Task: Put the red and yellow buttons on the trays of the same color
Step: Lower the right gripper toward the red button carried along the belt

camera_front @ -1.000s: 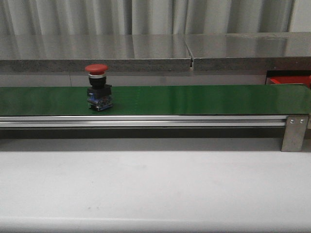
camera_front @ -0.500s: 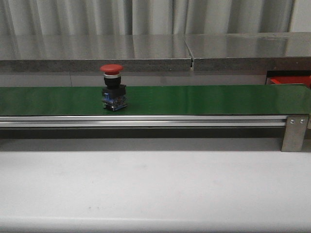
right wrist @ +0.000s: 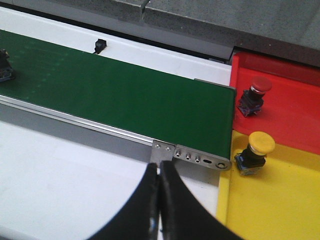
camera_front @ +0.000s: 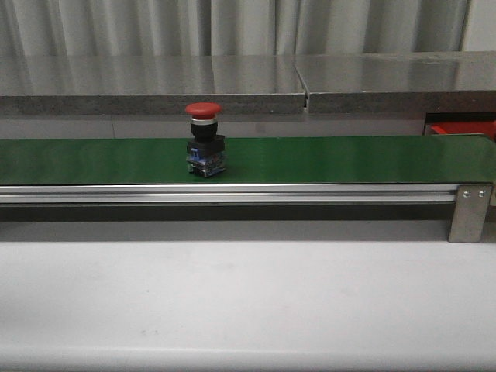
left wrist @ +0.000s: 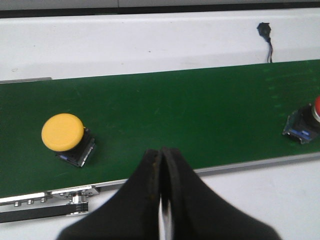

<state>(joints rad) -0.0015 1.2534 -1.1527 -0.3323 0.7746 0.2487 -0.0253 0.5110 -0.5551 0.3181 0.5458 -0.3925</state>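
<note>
A red button (camera_front: 204,141) stands upright on the green conveyor belt (camera_front: 325,159), left of its middle. The left wrist view shows it at the edge (left wrist: 306,123), with a yellow button (left wrist: 63,134) further along the same belt. My left gripper (left wrist: 161,151) hovers over the belt's near rail, shut and empty. My right gripper (right wrist: 160,166) is shut and empty too, above the belt's end bracket. Past that end lie a red tray (right wrist: 290,107) holding a red button (right wrist: 254,93) and a yellow tray (right wrist: 290,200) holding a yellow button (right wrist: 255,151).
A metal rail (camera_front: 232,194) with an end bracket (camera_front: 470,211) runs along the belt's front. A white tabletop (camera_front: 248,302) lies before it. A grey counter (camera_front: 155,81) stands behind the belt. A small black sensor (right wrist: 100,46) sits at the belt's far side.
The red button has travelled to the right along the belt, staying upright. Neither arm shows in the front view.
</note>
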